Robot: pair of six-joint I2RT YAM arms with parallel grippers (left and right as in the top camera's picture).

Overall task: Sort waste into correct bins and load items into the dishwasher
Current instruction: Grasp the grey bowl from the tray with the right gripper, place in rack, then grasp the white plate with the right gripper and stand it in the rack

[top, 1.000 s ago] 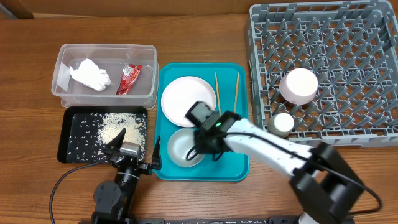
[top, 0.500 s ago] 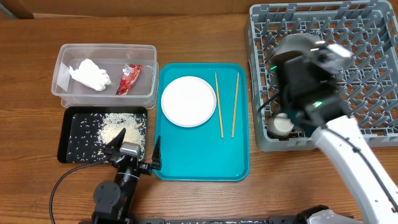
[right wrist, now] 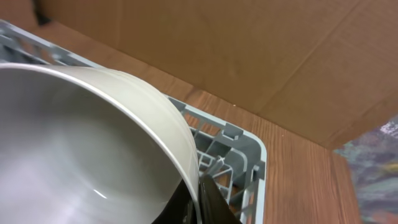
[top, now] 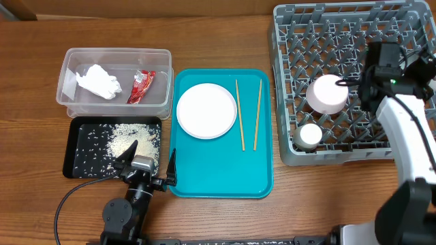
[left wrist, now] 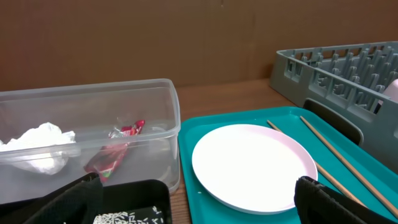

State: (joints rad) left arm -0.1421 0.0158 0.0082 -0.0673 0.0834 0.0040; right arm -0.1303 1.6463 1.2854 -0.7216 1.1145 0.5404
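Note:
My right gripper [right wrist: 199, 186] is shut on the rim of a pale bowl [right wrist: 81, 143] and holds it over the grey dish rack [top: 354, 146], near its right side. In the overhead view my right gripper [top: 385, 67] hides that bowl. Another bowl [top: 327, 94] sits upside down in the rack, with the small white cup [top: 310, 136] in front of it. The white plate [top: 206, 111] and two chopsticks [top: 240, 116] lie on the teal tray [top: 221, 180]. My left gripper [left wrist: 199, 208] is open and empty, raised over the gap between the black tray and the teal tray.
The clear tub [top: 68, 85] holds the white tissue [top: 99, 80] and the red wrapper [top: 141, 86]. The black tray [top: 76, 153] holds loose rice [top: 126, 139]. A cardboard wall stands behind the table.
My right arm has lifted the bowl off the teal tray and carried it right, over the rack. The left arm has not moved.

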